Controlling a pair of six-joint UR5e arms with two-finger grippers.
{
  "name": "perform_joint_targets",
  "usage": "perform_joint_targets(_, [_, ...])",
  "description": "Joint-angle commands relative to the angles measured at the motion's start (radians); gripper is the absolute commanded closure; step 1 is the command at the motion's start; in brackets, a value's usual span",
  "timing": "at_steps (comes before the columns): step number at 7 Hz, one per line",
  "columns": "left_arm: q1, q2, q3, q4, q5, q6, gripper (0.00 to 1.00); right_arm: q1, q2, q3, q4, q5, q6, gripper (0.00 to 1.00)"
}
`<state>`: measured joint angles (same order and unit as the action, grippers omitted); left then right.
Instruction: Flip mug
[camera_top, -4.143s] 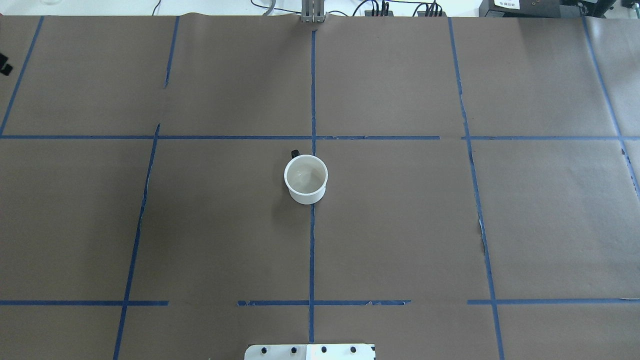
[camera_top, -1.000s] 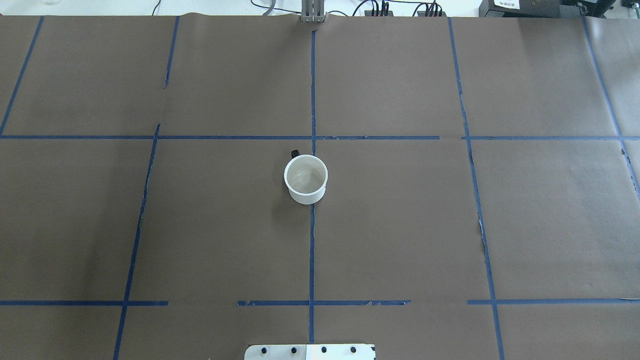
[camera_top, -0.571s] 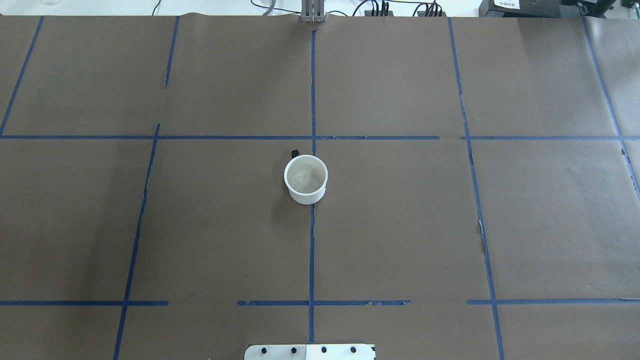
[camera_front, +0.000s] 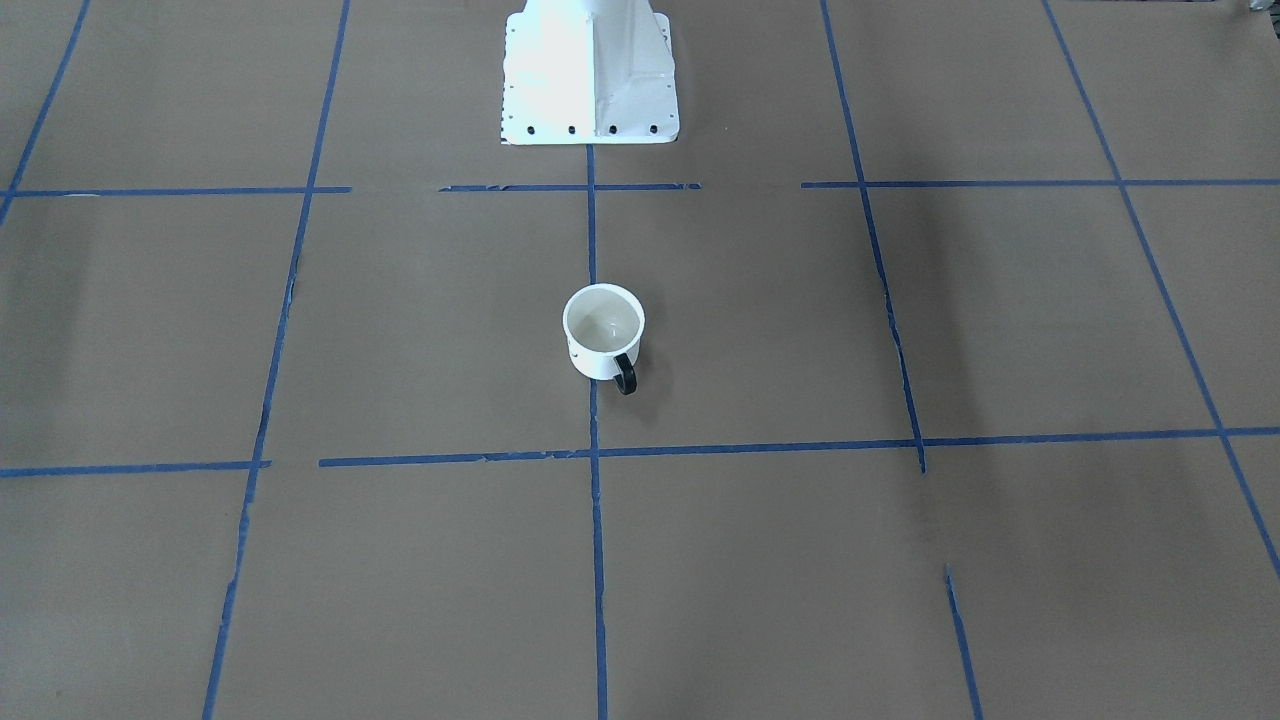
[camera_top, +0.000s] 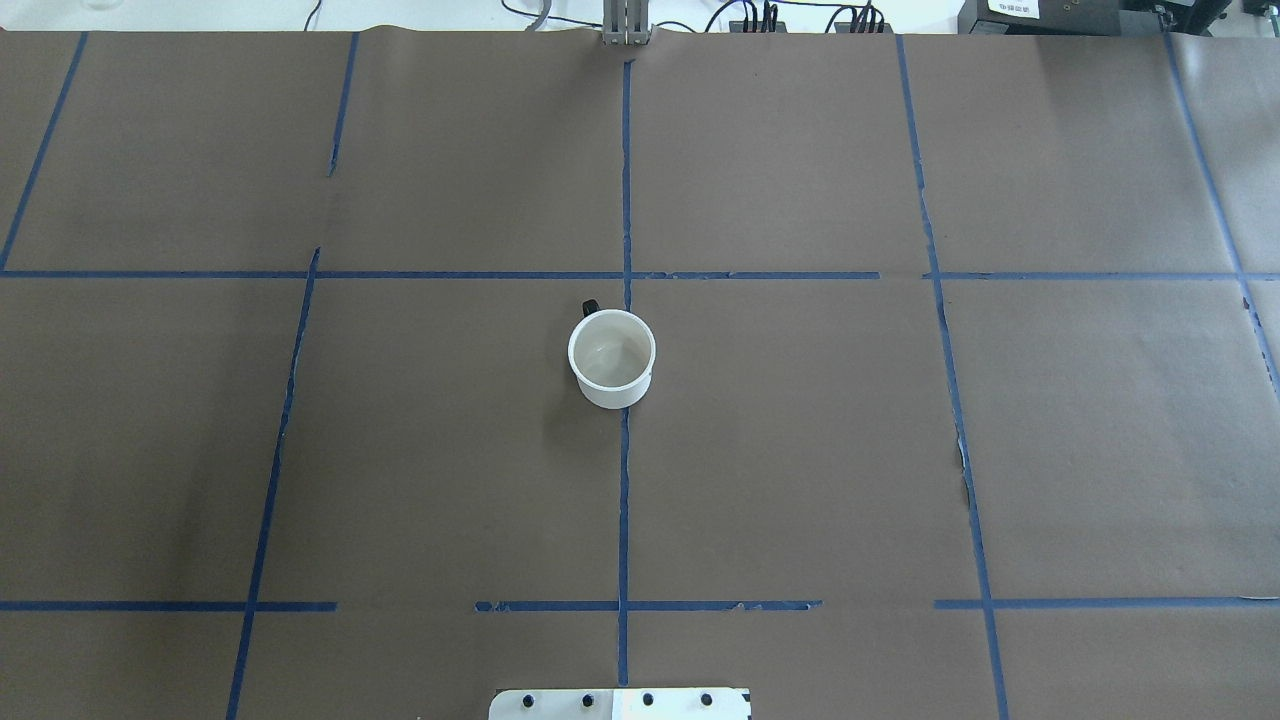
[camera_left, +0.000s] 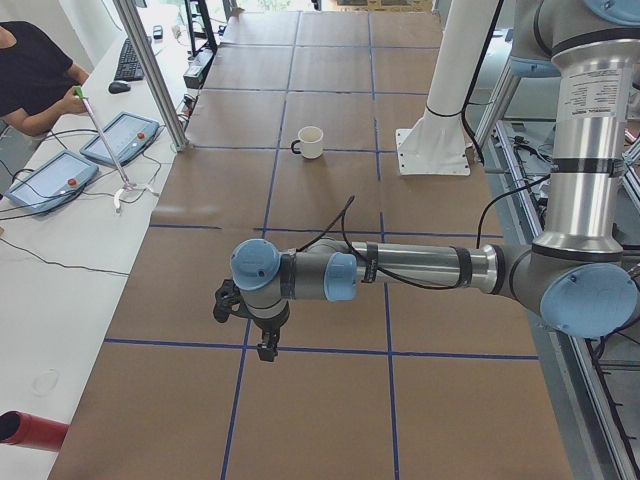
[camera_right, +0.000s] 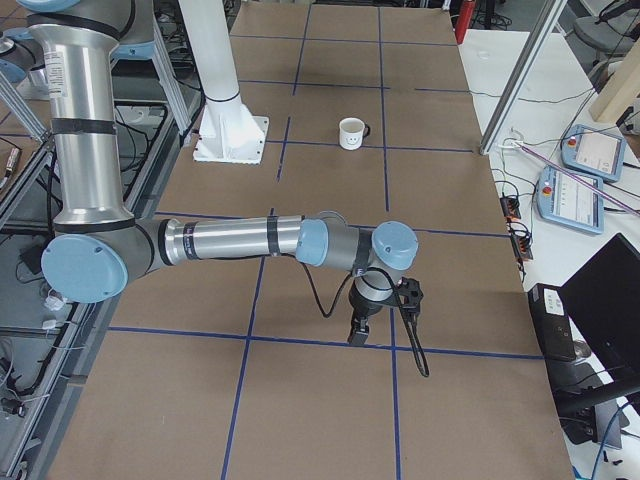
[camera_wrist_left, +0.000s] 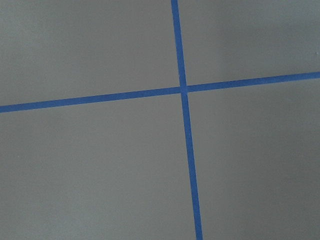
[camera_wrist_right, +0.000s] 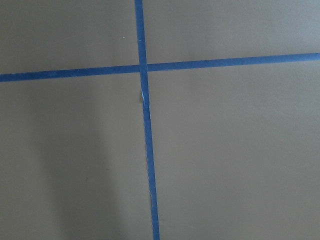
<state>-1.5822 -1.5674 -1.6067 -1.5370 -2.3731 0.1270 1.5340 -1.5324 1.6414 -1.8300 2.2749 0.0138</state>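
The white mug (camera_top: 612, 358) stands upright, mouth up, on the brown paper at the table's middle. Its black handle (camera_front: 626, 375) points away from the robot. It also shows in the front view (camera_front: 603, 333), the left view (camera_left: 311, 142) and the right view (camera_right: 351, 133), where its smiley face shows. My left gripper (camera_left: 268, 345) hangs over the table's left end, far from the mug. My right gripper (camera_right: 358, 335) hangs over the right end, also far away. I cannot tell if either is open or shut. Both wrist views show only paper and blue tape.
Blue tape lines (camera_top: 624, 180) grid the brown paper. The white robot base (camera_front: 590, 70) stands at the near middle edge. An operator (camera_left: 30, 75) and control pendants (camera_left: 120, 138) are beyond the far edge, with the pendants (camera_right: 585, 175) also in the right view.
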Motion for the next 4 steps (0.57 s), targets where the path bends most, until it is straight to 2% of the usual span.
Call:
perform_joint_targets(1, [-0.001,0.001,-0.002,0.0,0.0,-0.001,0.0,0.0,0.0,0.0,0.0,0.0,0.0,0.0])
perform_joint_targets(4, [-0.001,0.003,-0.019,0.0,0.0,-0.001,0.0,0.0,0.0,0.0,0.0,0.0,0.0,0.0])
